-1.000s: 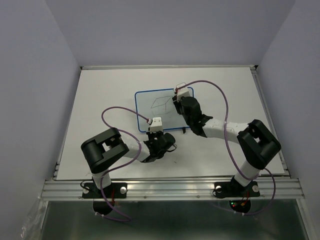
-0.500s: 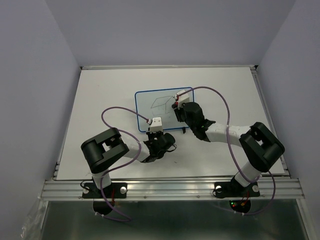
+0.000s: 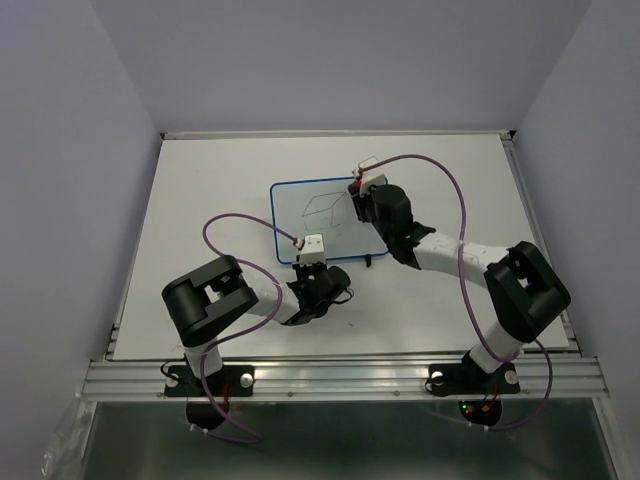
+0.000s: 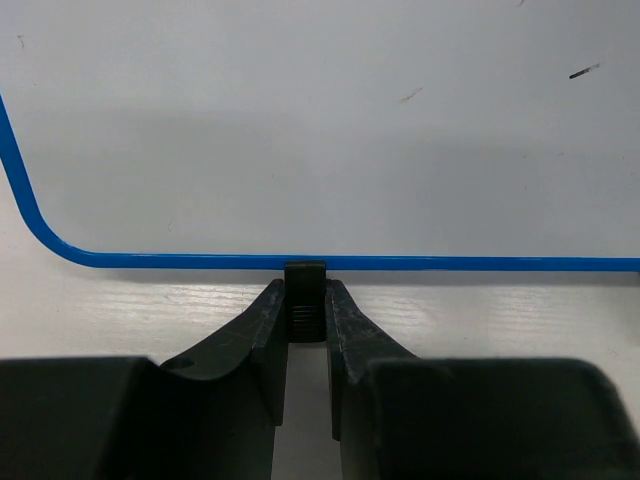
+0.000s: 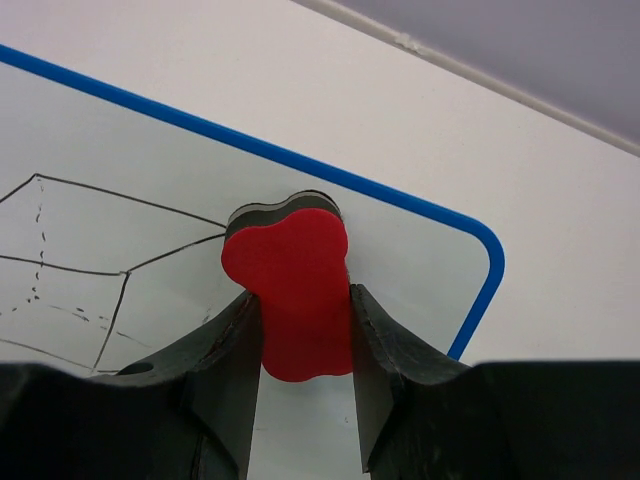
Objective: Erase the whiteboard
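The whiteboard (image 3: 300, 232) stands tilted on the table, blue-rimmed, with a thin black line drawing (image 3: 322, 208) on its far half. My left gripper (image 4: 305, 312) is shut on the board's small black foot (image 4: 305, 290) at the near edge. My right gripper (image 5: 300, 320) is shut on a red eraser (image 5: 295, 285). The eraser is pressed on the whiteboard (image 5: 410, 260) near its far right corner, just right of the drawing (image 5: 100, 260). In the top view the right gripper (image 3: 363, 193) hangs over that corner.
The board's second black foot (image 3: 369, 260) juts from the near right edge. The white table (image 3: 210, 190) is bounded by purple walls on three sides and a metal rail (image 3: 340, 375) at the front. Purple cables loop above both arms.
My right gripper slid the eraser toward me over the board's right side, then back out to the far right corner. The left arm stayed still.
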